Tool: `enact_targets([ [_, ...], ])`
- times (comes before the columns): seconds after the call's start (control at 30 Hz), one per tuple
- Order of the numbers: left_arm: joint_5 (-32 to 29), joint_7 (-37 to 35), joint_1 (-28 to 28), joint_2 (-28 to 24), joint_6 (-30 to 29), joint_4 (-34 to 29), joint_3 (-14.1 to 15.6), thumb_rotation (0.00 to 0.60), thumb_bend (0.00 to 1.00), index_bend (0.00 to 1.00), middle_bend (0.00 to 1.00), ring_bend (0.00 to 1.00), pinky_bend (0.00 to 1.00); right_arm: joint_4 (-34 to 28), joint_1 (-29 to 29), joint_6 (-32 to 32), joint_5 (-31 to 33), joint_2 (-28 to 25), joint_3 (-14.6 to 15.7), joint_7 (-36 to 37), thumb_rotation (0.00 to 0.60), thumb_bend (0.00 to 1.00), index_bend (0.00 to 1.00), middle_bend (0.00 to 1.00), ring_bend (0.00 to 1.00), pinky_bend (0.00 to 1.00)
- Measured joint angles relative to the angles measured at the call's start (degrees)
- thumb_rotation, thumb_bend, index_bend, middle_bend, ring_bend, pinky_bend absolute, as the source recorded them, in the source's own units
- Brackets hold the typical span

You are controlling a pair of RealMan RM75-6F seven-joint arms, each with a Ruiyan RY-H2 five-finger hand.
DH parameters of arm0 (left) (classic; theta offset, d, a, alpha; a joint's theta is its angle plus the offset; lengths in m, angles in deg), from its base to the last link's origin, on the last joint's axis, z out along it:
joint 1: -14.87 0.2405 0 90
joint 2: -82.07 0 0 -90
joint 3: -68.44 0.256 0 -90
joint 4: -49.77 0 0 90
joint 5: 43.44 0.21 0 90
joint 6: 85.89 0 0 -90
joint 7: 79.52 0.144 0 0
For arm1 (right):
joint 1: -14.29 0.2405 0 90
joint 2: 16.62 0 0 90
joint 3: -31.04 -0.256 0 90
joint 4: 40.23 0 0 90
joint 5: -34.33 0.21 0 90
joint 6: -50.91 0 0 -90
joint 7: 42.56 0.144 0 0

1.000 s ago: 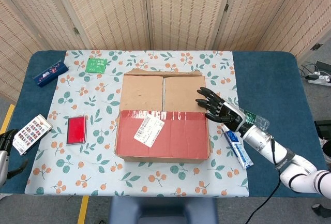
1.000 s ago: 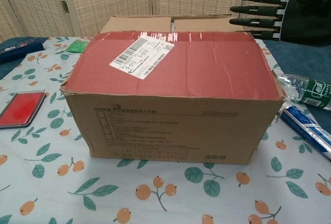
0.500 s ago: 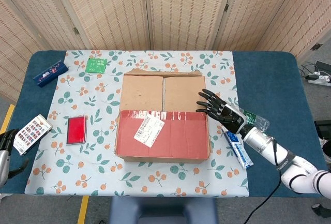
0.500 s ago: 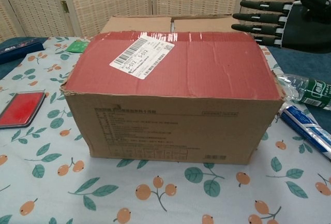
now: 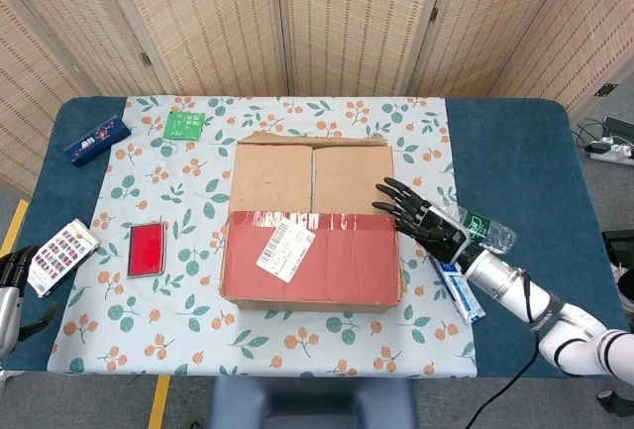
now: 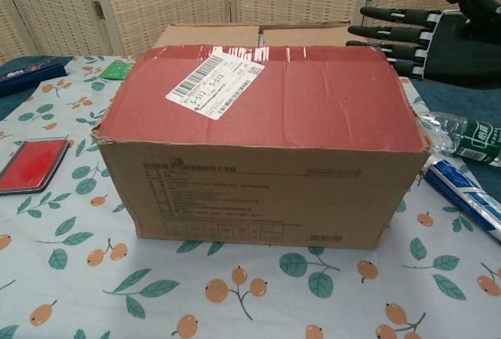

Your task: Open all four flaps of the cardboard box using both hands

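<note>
Head view shows your right hand [image 5: 424, 219] just off the right side of the cardboard box [image 5: 312, 226], fingers spread and stretched toward the box top, holding nothing. From the chest view the same hand [image 6: 446, 26] hangs beside the box's far right top corner; whether the fingertips touch the cardboard you cannot tell. The far flap is open and the other three lie shut, the red flap [image 5: 309, 259] nearest you bearing a white barcode label [image 5: 285, 248]. The box sits mid-counter on the floral cloth [image 5: 119, 191]. Behind your right wrist lies a water bottle [image 5: 482, 230], and in front of it a blue tube [image 5: 456, 285]. Your left hand [image 5: 12, 272] hangs at the counter's left edge, its fingers too cropped to judge, beside a card pack [image 5: 61, 255].
</note>
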State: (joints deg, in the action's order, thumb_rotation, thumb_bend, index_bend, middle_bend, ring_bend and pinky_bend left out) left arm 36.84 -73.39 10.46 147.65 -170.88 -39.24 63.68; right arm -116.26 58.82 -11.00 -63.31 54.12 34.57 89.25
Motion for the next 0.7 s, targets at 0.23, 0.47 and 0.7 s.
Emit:
enact_targets([
  [0.23,-0.3,1.5,-0.3,0.5,0.4,-0.1,0.0,0.6,0.33,0.09,0.14,0.13,0.0,-1.2,-0.4,-4.3,-1.8,-1.4,1.0,1.3,0.553,0.29,0.0,0.0,0.11,0.17],
  [0.47,-0.3,2.4,-0.6,0.9,0.8,-0.1,0.1,0.6,0.33,0.09,0.14,0.13,0.0,-4.8,-1.0,-8.7,-3.7,-4.8,2.0,1.0,0.554,0.29,0.0,0.0,0.11,0.17],
  [0.7,0.2,2.9,-0.7,1.1,0.5,-0.2,0.2,0.6,0.33,0.09,0.14,0.13,0.0,-9.8,-1.3,-12.0,-6.8,-7.2,3.4,-2.0,0.553,0.29,0.0,0.0,0.11,0.17],
])
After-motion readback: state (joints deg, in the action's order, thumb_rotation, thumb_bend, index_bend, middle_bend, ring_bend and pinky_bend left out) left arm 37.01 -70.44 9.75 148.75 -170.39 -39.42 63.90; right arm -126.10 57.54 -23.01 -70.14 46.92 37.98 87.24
